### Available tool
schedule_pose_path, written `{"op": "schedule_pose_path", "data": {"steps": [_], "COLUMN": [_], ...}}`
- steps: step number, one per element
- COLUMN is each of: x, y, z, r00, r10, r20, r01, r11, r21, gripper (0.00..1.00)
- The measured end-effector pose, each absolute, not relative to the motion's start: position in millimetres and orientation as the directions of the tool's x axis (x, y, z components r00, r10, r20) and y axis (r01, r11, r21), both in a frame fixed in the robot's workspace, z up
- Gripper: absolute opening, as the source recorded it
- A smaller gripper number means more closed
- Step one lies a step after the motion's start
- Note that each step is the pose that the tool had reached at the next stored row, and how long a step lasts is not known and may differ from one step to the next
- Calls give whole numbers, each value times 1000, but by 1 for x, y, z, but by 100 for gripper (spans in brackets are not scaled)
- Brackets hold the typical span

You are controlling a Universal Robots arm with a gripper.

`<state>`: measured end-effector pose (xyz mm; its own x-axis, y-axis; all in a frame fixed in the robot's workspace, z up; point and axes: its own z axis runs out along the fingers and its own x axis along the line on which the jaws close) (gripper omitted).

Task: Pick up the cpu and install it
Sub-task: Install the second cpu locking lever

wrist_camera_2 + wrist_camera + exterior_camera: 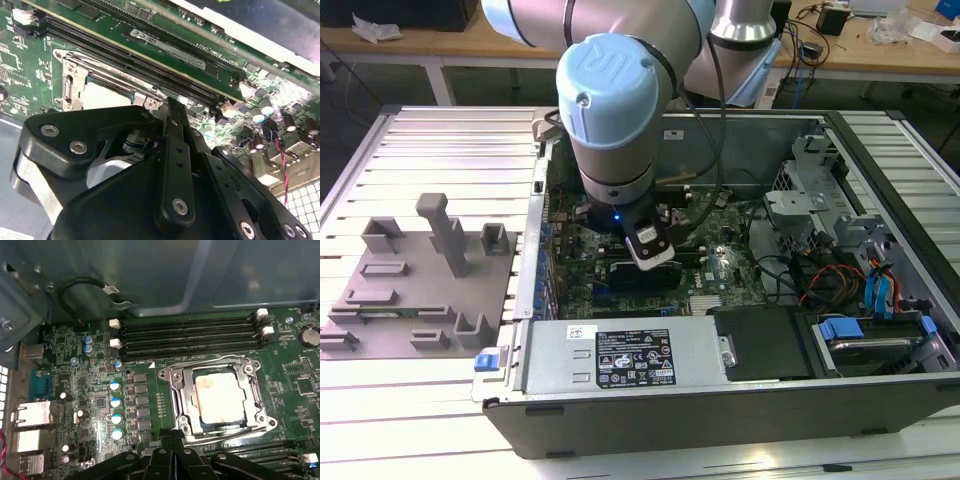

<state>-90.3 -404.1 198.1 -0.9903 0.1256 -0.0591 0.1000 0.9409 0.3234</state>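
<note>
Exterior view: a pale-blue-capped robot arm [612, 100] reaches down into an open dark-grey desktop computer case [720, 400] lying on a slatted white metal tabletop [420, 420]. The black end effector [653, 250] hangs over the green motherboard [720, 270] near the middle of the frame. In the left part of the frame a flat grey plastic fixture plate [415, 290] with upright pegs rests on the tabletop, well apart from the end effector.

First wrist view: the small square cpu with a silvery-white metal top [220, 397] lies flat inside the dark square socket frame with a bright metal rim [175, 400], right of centre in the frame. Long black memory slots [190, 335] run above the socket in the frame. The dark links of the end effector [172, 460] cross the lower edge, just below the socket, not touching the cpu.

Second wrist view: the end effector's black body occupies the lower half of the frame, and the socket frame [75, 80] lies at upper left. The end effector's fingers are together; nothing is seen clamped in them.
</note>
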Motion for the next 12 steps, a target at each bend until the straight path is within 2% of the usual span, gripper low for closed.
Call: {"op": "schedule_pose_path", "data": {"steps": [10,12], "x": [-90,-90], "y": [-404,-404], "z": [190,203], "r00": [-988,-988], "r10": [142,142], "r20": [-58,-59], "r01": [115,115], "r11": [934,935], "r21": [338,337], "gripper": [11,11]}}
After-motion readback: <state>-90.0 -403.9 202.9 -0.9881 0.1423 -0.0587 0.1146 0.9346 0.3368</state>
